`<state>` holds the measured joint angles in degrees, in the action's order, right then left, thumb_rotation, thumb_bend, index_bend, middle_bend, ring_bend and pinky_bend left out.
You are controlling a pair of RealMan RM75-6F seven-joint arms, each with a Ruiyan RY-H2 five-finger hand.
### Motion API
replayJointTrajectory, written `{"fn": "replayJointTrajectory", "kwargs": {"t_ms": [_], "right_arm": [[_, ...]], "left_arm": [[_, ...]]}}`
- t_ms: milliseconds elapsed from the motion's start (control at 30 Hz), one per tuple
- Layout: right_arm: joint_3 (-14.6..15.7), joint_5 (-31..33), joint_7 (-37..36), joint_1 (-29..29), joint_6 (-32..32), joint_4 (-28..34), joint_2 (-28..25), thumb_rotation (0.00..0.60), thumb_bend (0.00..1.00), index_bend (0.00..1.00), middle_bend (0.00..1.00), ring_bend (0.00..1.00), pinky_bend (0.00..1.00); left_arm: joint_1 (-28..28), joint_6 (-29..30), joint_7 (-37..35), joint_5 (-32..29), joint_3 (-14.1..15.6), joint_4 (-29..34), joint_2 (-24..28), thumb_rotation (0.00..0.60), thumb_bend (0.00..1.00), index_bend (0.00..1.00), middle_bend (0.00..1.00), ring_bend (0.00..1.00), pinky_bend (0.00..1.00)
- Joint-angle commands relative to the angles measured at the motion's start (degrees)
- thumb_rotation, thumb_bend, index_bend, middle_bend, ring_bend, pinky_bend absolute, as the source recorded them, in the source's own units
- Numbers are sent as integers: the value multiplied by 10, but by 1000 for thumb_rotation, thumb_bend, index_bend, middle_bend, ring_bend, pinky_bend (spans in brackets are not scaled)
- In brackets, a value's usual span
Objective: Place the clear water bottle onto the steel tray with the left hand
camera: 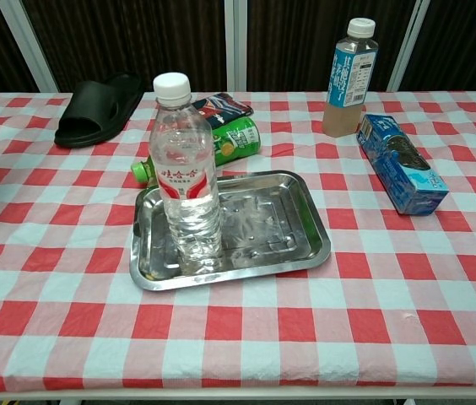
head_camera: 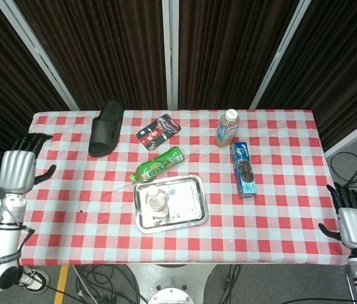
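Observation:
The clear water bottle (camera: pixel 186 181) with a white cap and red label stands upright on the left part of the steel tray (camera: pixel 284 224). From above, the bottle (head_camera: pixel 154 201) sits in the tray (head_camera: pixel 188 202) near the table's front middle. My left hand (head_camera: pixel 18 168) hangs open beyond the table's left edge, far from the bottle, holding nothing. My right hand (head_camera: pixel 354 225) is off the table's right front corner, fingers apart and empty. Neither hand shows in the chest view.
A green bottle (camera: pixel 225 143) lies on its side just behind the tray. A black slipper (camera: pixel 99 110) and a colourful packet (camera: pixel 221 105) lie at the back left. A tea bottle (camera: pixel 349 80) and a blue biscuit box (camera: pixel 400 164) stand at the right.

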<state>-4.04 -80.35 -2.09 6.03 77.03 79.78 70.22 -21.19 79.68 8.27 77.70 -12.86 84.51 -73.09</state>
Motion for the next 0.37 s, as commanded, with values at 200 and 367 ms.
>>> {"fn": "replayJointTrajectory", "kwargs": {"t_ms": [200,367], "right_arm": [[10,-30,16,-7,29,30,-11,600,101,0,0,0,0],[10,-26,16,-7,26,28,-10,600,101,0,0,0,0]], "left_arm": [[66,48,25,30,62,-27,9,600,104,296,327,206,253],[85,47,10,28,77,-18,16,600,93,296,327,206,252]]}}
